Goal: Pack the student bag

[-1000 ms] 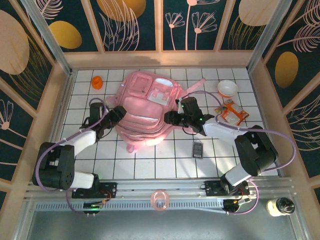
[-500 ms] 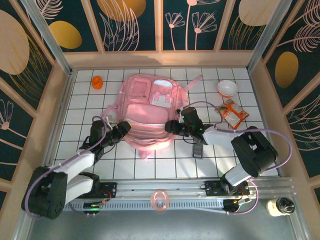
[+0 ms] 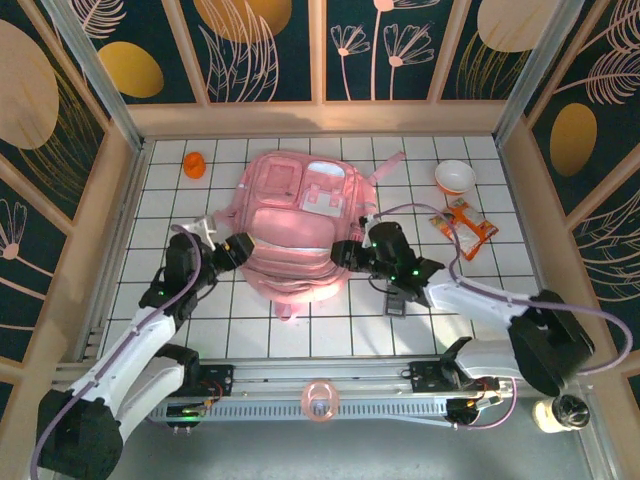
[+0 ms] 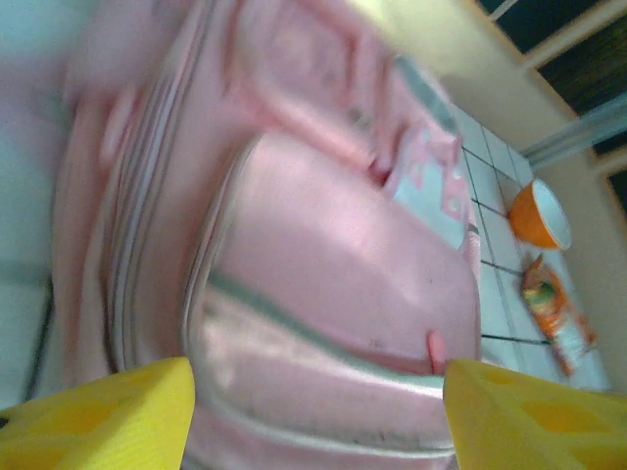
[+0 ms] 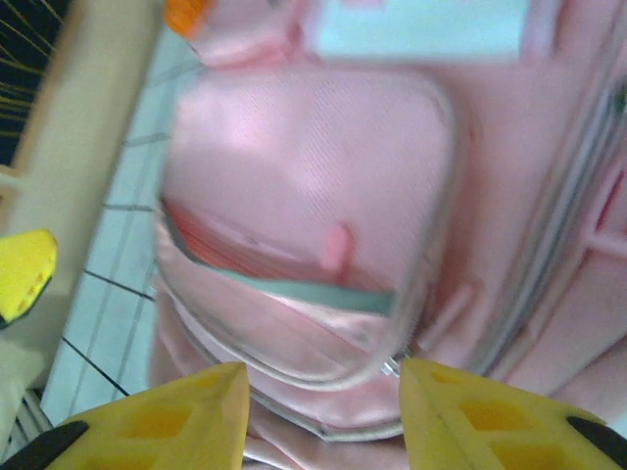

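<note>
The bag (image 3: pixel 298 215) is lying flat in the far middle of the desk (image 3: pixel 270 335), pockets facing up and one strap trailing to the far right, the other sticking out at the left side. The left fingers (image 4: pixel 98 416) are sitting at its near left edge, spread wide, with the front pocket showing in the gap between them. The right fingers (image 5: pixel 147 421) are sitting at its near right edge, standing partly apart with the bag's rim lying in the gap; whether they are pinching it I cannot tell. An orange cup (image 3: pixel 194 163) is resting near the bag's far left corner. A bowl (image 3: pixel 455 177) and a snack packet (image 3: pixel 465 225) are lying well to the right, by the side wall. A small dark box (image 3: pixel 395 300) is lying under the right arm, just off the near right corner. Bare tiles are running along the near edge and the left side.
</note>
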